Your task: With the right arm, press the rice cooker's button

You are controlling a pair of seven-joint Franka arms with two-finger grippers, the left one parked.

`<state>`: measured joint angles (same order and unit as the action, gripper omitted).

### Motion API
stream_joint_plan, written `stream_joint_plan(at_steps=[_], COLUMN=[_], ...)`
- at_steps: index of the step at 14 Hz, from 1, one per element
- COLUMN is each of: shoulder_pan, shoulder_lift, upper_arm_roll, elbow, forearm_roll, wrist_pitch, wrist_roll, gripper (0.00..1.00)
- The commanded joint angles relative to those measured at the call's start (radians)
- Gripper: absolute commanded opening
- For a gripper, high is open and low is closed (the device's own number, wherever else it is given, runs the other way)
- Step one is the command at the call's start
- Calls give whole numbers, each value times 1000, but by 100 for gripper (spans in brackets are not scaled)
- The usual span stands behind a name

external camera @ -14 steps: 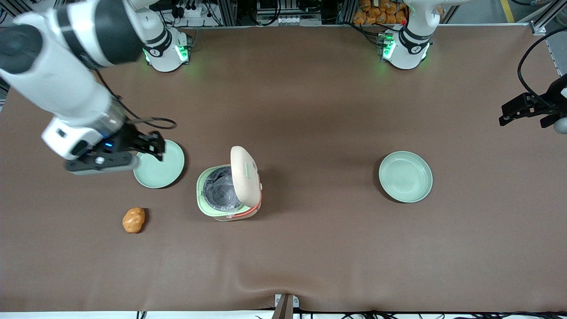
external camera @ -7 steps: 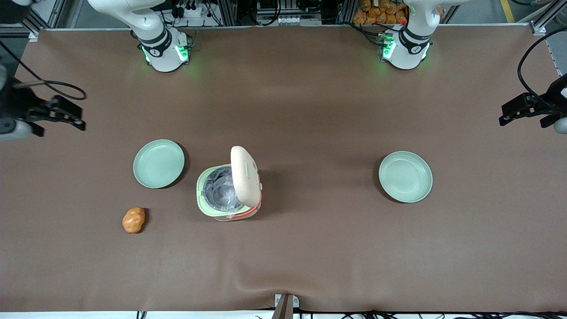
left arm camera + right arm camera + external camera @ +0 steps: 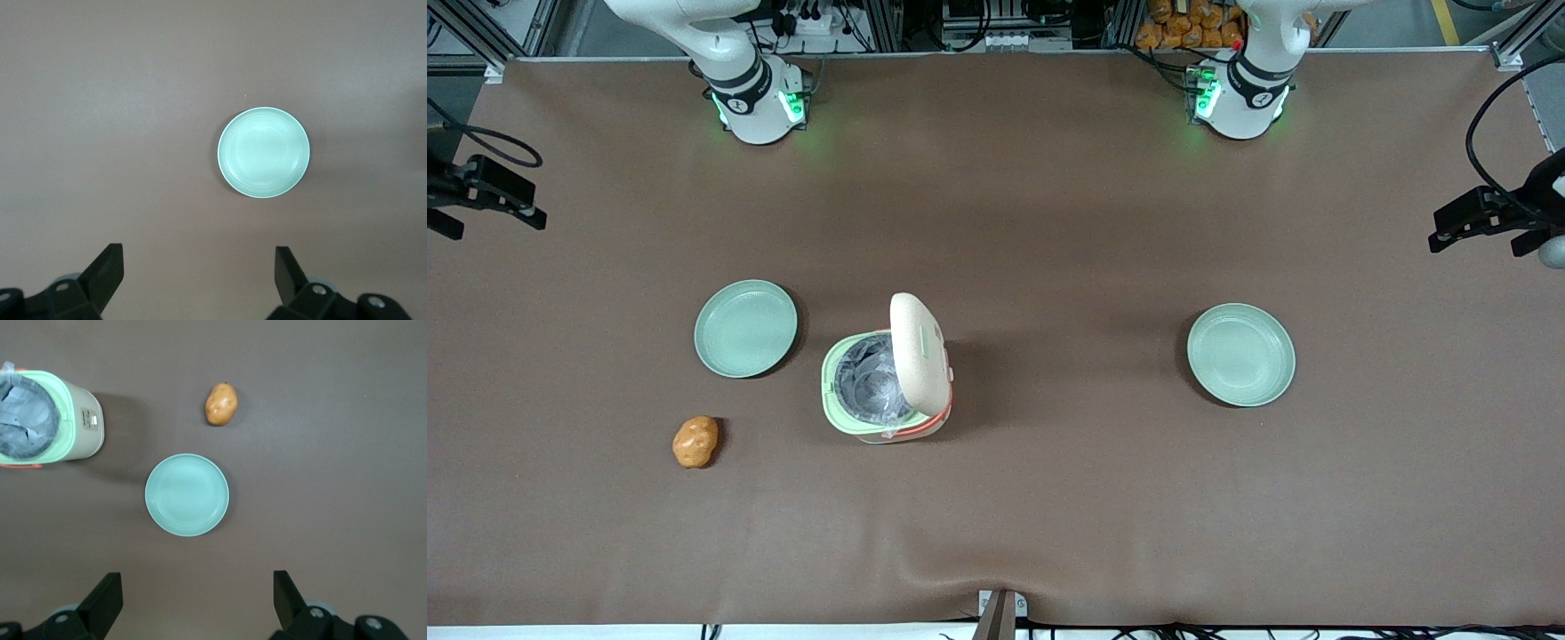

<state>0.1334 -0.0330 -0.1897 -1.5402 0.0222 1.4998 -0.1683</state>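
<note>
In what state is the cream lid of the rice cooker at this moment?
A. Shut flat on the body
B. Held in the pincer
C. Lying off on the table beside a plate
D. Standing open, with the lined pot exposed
D: the cream lid of the small pale green rice cooker stands upright over the exposed grey-lined pot, while the right arm's black pincer, open, hangs at the working arm's end of the table.

The rice cooker (image 3: 885, 382) sits mid-table, cream lid upright (dark pot exposed).
</note>
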Motion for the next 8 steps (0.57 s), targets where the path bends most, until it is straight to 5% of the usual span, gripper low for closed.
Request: stream_joint_plan(at_steps=[1,8], shoulder_pan=[-6,3], shoulder_lift=[-109,-97], upper_arm_roll=[16,21], elbow=[-151,-110], forearm_roll=[-28,-67], wrist_pitch=[63,56], wrist_roll=[7,15], gripper=[100,100])
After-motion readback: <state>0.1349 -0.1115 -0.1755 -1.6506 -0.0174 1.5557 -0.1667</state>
